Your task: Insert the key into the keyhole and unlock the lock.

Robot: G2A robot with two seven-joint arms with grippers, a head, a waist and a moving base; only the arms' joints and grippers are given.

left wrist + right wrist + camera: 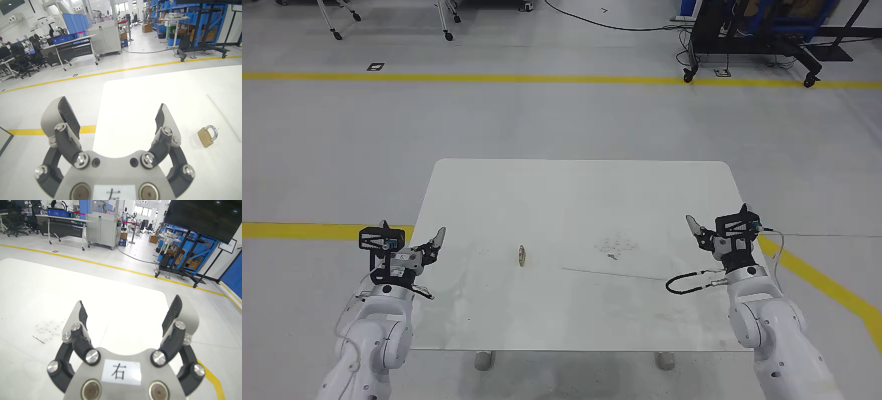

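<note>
My left gripper (pixel 112 106) and right gripper (pixel 128 301) both gape, holding nothing, at the white table's (pixel 582 195) side edges, the brass padlock (pixel 205 137) lying nearer my left, a yellow floor line (pixel 542 78) beyond.

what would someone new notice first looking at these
A small brass padlock lying alone on the white table, a little left of its middle, draws the eye first. Next come the two open grippers, the left gripper at the table's left edge and the right gripper at its right edge, both well apart from the padlock.
</note>
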